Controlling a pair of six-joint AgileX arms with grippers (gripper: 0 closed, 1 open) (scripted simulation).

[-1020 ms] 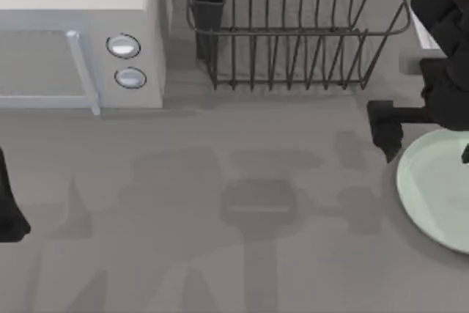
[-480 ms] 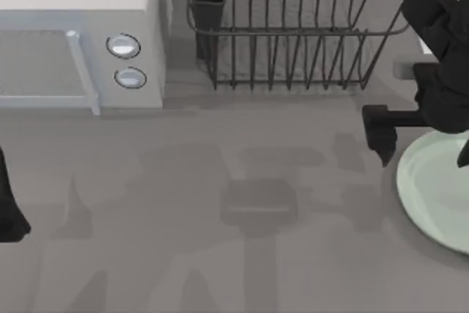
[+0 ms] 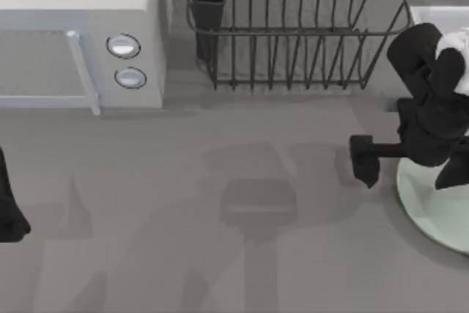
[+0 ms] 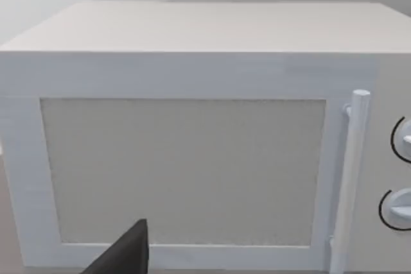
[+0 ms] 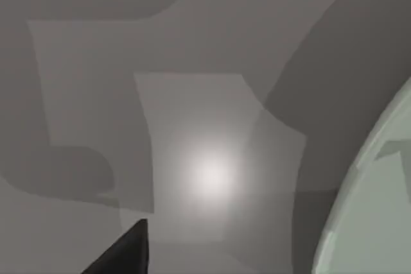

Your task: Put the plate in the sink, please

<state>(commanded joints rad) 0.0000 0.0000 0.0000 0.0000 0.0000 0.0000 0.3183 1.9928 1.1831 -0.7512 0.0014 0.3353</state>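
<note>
at the counter's right edge, plate (image 3: 432, 207) lies flat, sink (image 3: 432, 14) behind. right end effector (image 3: 407, 166) spread open astride its rim; lower squarely, clench firmly before lifting. left end effector (image 3: 11, 214) parked left, grip unreadable.

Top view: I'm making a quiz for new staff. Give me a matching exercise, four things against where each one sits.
Things:
1. plate
2. microwave
3. dish rack
4. left gripper

Places:
A. back of the table, middle
B. right edge, under the right gripper
C. left edge, parked
D. back left corner

Pairs: 1-B, 2-D, 3-A, 4-C
</note>
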